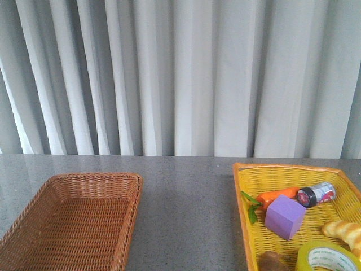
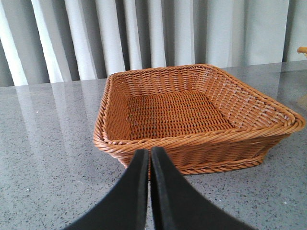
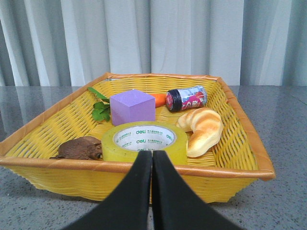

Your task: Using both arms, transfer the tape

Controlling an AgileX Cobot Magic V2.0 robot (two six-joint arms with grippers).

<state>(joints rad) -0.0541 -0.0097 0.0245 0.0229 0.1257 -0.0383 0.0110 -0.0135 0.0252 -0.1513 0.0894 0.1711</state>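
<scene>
A: How do the jaws stand?

B: The left gripper [image 2: 149, 158] has its two black fingers pressed together, nothing between them. The right gripper [image 3: 152, 160] is the same: fingers closed tip to tip, holding nothing.

A: What lies ahead of the right one?

B: Just past its fingertips sits the near rim of the yellow basket [image 3: 134, 166]. Directly beyond that rim, in line with the closed jaws, the tape [image 3: 144, 142] lies flat, a yellow-green roll with small green print on its white core. Beside the roll, to one side of the jaws, is a brown lumpy object [image 3: 79, 148]; to the other side, a croissant [image 3: 201, 129]. Farther on stands the purple cube [image 3: 132, 107], with a carrot [image 3: 160, 99] and its green leaves behind it, and a small bottle [image 3: 186, 98] with a dark cap lying on its side near the far wall.

A: And ahead of the left one?

B: The brown wicker basket [image 2: 201, 139], its near wall just past the fingertips, with only bare weave showing inside. Both baskets rest on the grey speckled table [image 1: 186, 214], well apart, with a grey curtain [image 1: 180, 73] behind.

A: Anything hard to read?

B: In the front view the tape is cut off at the lower edge, as is the brown object, and neither gripper appears there. What the brown object is cannot be told. The bottle's label is too small to read.
</scene>
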